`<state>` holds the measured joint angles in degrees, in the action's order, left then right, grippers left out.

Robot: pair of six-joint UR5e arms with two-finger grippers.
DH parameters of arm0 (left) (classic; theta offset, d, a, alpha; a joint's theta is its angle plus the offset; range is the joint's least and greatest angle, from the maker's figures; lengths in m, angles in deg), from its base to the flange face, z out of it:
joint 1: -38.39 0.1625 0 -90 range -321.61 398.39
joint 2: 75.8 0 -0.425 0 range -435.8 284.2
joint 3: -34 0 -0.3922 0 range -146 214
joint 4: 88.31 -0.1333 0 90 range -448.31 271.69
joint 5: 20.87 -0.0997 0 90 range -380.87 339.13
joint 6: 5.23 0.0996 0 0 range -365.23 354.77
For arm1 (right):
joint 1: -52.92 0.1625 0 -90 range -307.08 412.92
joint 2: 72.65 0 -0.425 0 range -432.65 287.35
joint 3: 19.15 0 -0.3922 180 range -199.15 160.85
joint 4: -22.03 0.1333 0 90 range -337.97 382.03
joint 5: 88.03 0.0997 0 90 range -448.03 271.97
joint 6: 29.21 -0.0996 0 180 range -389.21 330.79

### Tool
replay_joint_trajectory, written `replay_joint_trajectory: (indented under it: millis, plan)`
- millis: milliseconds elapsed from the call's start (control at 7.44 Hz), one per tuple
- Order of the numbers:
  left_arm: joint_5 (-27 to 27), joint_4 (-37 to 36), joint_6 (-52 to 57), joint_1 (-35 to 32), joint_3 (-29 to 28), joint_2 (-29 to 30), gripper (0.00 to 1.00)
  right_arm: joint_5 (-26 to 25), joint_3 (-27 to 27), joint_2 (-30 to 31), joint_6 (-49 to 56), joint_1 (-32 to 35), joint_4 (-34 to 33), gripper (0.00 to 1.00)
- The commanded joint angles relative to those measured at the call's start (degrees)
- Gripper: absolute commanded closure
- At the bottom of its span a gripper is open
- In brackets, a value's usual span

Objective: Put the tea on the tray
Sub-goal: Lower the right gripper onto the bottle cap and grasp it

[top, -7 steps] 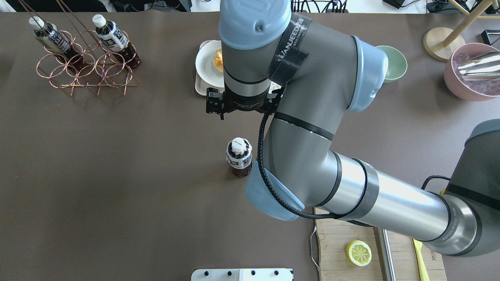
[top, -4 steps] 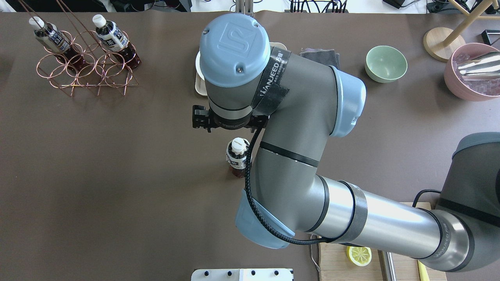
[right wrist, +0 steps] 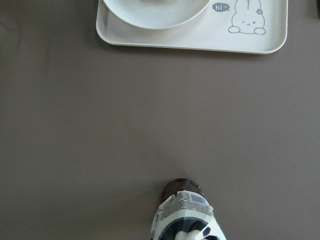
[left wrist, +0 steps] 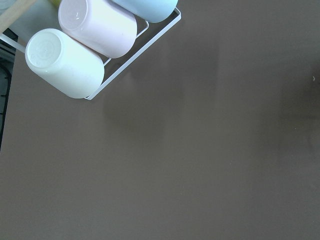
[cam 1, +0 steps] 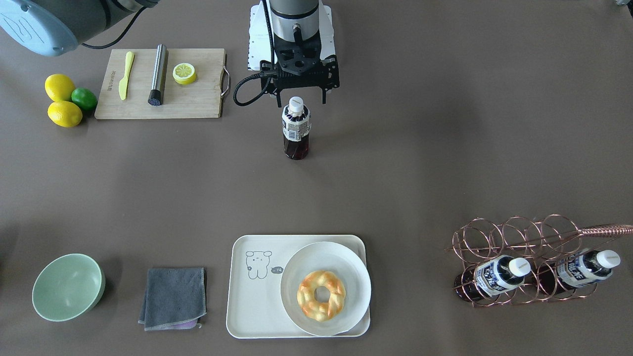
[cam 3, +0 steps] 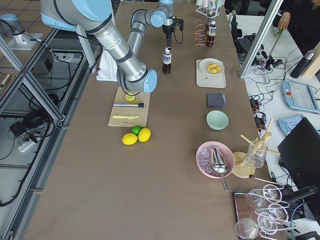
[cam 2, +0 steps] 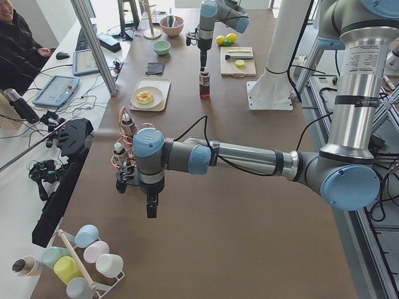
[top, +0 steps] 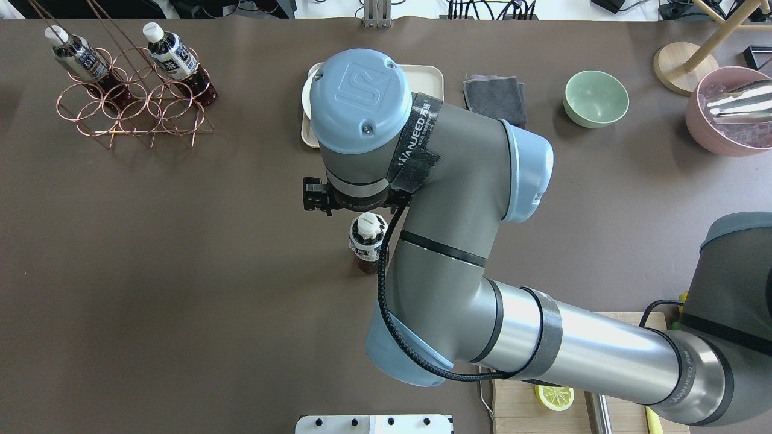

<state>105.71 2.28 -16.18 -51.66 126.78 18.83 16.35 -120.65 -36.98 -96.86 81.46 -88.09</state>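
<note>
The tea bottle [cam 1: 295, 131] stands upright on the brown table, mid-table, near the robot's side; it also shows in the overhead view [top: 367, 241] and at the bottom of the right wrist view [right wrist: 186, 220]. My right gripper [cam 1: 300, 99] hangs just above its white cap, fingers spread wide and empty. The cream tray [cam 1: 247, 301] with the rabbit drawing lies at the far side, holding a round plate [cam 1: 326, 254] with a donut [cam 1: 321, 295]. My left gripper [cam 2: 151, 208] points down far off at the table's left end; I cannot tell whether it is open.
Two more bottles [cam 1: 499, 274] lie in a copper wire rack [cam 1: 519, 237] beside the tray. A grey cloth [cam 1: 173, 296] and green bowl [cam 1: 67, 287] lie on the tray's other side. A wooden cutting board [cam 1: 158, 106] and lemons [cam 1: 64, 113] sit near the robot.
My right arm has moved slightly down and toward the robot, bringing the gripper over the standing bottle. The bottle has not moved.
</note>
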Motion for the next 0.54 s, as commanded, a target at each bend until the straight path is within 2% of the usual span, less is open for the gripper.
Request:
replay_joint_trajectory:
  millis: [0, 134, 403]
  plan:
    - [0.0, 0.0, 0.0, 0.0, -0.4, -0.1, 0.03, -0.5, 0.3, 1.1, 0.9, 0.5, 0.1, 0.14]
    - [0.0, 0.0, 0.0, 0.0, -0.5, -0.1, 0.03, -0.5, 0.3, 1.1, 0.4, 0.4, 0.1, 0.23]
    - [0.0, 0.0, 0.0, -0.1, -0.4, 0.0, 0.03, -0.4, 0.3, 1.2, 0.1, -0.5, 0.0, 0.26]
